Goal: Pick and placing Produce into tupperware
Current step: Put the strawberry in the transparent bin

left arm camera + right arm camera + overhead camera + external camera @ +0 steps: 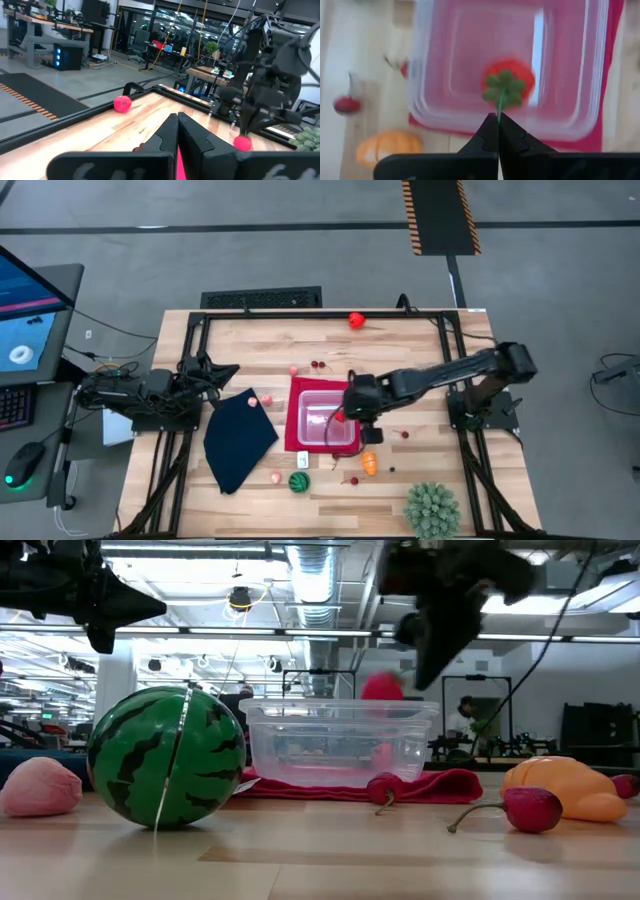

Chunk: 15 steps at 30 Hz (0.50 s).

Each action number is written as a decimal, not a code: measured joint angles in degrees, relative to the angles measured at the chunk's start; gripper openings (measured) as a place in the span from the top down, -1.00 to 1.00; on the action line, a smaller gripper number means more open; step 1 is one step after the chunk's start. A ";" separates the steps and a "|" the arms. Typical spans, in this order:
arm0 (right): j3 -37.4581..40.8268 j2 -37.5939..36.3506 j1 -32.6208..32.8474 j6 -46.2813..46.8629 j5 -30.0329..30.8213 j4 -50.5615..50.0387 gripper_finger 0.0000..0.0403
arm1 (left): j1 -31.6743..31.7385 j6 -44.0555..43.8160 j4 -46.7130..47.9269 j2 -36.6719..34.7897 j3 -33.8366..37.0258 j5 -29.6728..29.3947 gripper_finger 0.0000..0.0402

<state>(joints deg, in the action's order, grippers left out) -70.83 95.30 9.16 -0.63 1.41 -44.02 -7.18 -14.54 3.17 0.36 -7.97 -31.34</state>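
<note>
Pale wooden table [260, 340], clear square plastic tupperware [325, 420] on flat red mat [296, 442], right gripper [498, 131] above its right rim, clenched on green stem of red toy tomato [509, 80] (hanging over the container), left gripper [177, 131] clenched empty at left edge.

Flat red mat [294, 442] under the right pincer, dark navy cloth [238, 438] left of it, spiky green plant ball [432, 509] well to its near right
</note>
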 joint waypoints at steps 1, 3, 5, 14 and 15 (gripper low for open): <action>-1.95 1.44 0.04 -0.81 0.00 -0.22 0.93 | -0.02 0.02 0.11 0.00 0.00 0.00 1.00; -5.64 3.97 0.06 -1.58 0.00 -2.19 0.93 | 0.00 -0.01 0.01 0.00 0.00 -0.02 1.00; -8.55 6.76 0.03 -2.77 -0.07 -3.45 0.91 | -0.02 -0.01 0.18 0.00 0.00 0.01 1.00; -14.02 14.66 -1.78 -6.20 -3.78 -3.74 0.91 | 0.00 -1.08 1.13 0.01 0.01 0.51 1.00; -14.05 14.77 -2.03 -6.44 -3.96 -4.00 0.88 | -0.02 -1.12 1.11 0.02 0.02 0.67 1.00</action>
<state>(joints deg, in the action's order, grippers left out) -84.88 110.07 7.13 -7.06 -2.55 -48.02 -7.20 -15.66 4.28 0.38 -7.94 -30.67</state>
